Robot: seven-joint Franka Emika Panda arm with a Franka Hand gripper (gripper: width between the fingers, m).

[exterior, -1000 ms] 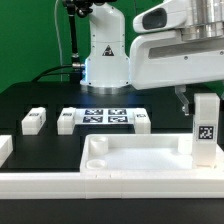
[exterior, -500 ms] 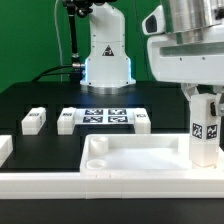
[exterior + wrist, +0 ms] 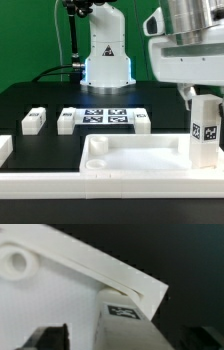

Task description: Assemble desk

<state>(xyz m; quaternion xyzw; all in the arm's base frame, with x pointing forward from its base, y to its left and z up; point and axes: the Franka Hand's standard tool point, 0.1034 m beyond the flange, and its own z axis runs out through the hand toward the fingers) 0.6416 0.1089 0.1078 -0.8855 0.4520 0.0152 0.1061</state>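
The white desk top [image 3: 140,155] lies tray-side up at the front of the table. One square white leg [image 3: 205,135] with a black-and-white tag stands upright in its corner on the exterior view's right. My gripper [image 3: 200,95] is right over the leg's top. In the wrist view the leg [image 3: 125,322] stands between my two dark fingers [image 3: 50,336] on the desk top's corner [image 3: 60,297]. A gap shows between that finger and the leg, so the gripper [image 3: 125,339] is open around it. Three more legs [image 3: 33,120], [image 3: 67,120], [image 3: 140,122] lie loose on the black table.
The marker board [image 3: 105,117] lies between the loose legs in front of the arm's base [image 3: 107,60]. A long white rail [image 3: 90,186] runs along the front edge. Another white piece [image 3: 5,148] sits at the exterior view's left.
My gripper has moved toward the exterior view's right and turned above the standing leg's top. The leg, the desk top and the loose legs have stayed where they were.
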